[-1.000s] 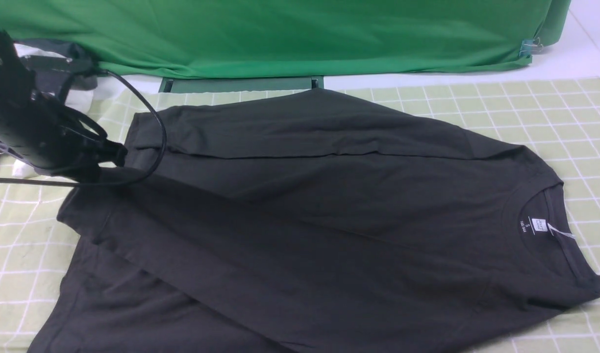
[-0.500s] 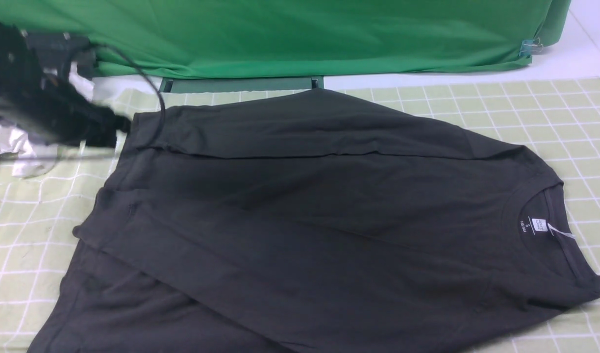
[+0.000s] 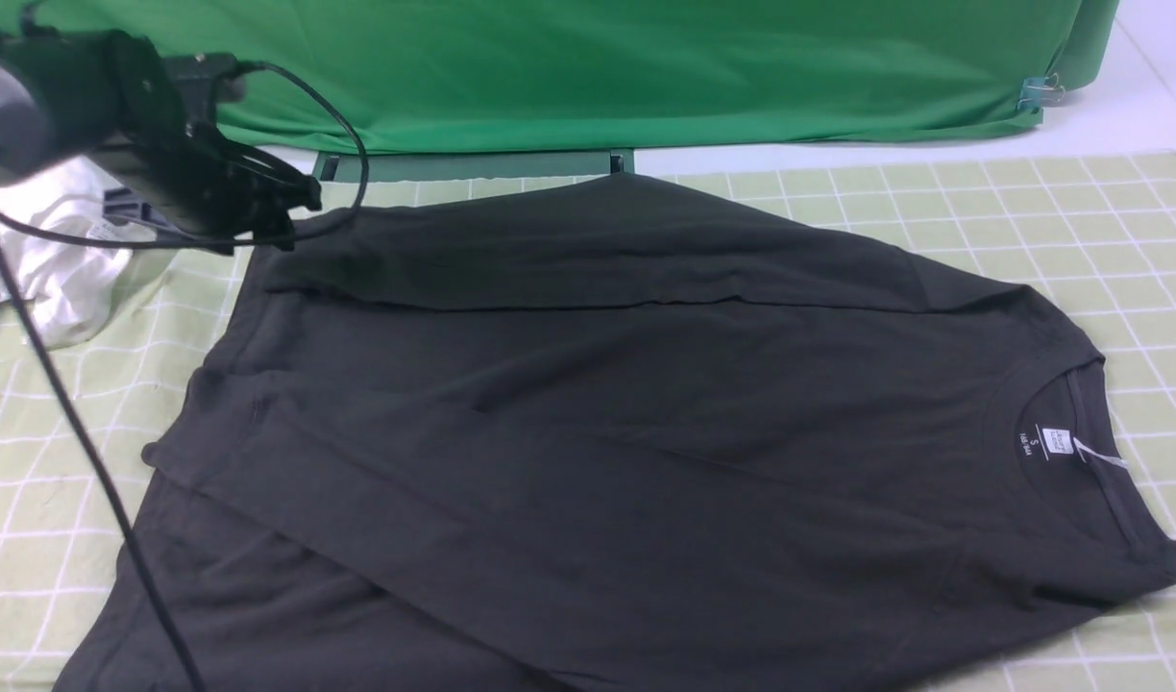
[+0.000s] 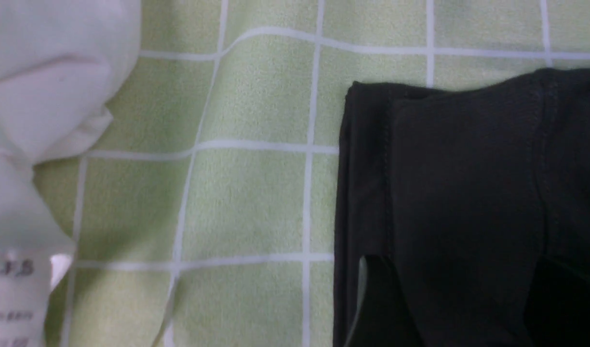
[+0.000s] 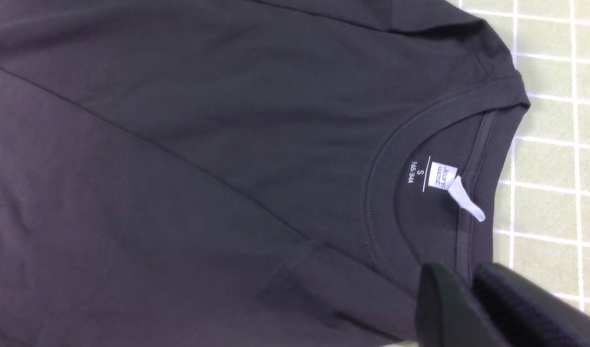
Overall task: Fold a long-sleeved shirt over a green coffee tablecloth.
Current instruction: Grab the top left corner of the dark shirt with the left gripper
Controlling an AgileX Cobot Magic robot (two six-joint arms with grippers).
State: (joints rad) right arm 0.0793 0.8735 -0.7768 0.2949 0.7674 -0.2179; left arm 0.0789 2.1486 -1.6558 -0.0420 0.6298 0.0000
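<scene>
The black long-sleeved shirt (image 3: 626,413) lies flat on the pale green grid tablecloth (image 3: 1030,211), collar to the right, white neck label (image 3: 1057,442) showing. Both sleeves are folded across the body. My left gripper (image 3: 290,216) hovers at the shirt's far-left corner. In the left wrist view it (image 4: 468,308) is open, its dark fingers (image 4: 377,303) spread over the sleeve cuff (image 4: 468,168) with tablecloth (image 4: 247,202) beside it. My right gripper (image 5: 468,289) is shut and empty above the collar (image 5: 473,159), near the label (image 5: 442,176); it is out of the front view.
A crumpled white garment (image 3: 60,259) with a tag (image 4: 15,299) lies at the far left beside the shirt. Plain deep-green fabric (image 3: 598,67) hangs along the back, held by a clip (image 3: 1035,94). The left arm's black cable (image 3: 88,452) trails over the cloth.
My left gripper let go of the near sleeve, which settled flat on the shirt. The arm then swung away and rightward to the shirt's far-left corner.
</scene>
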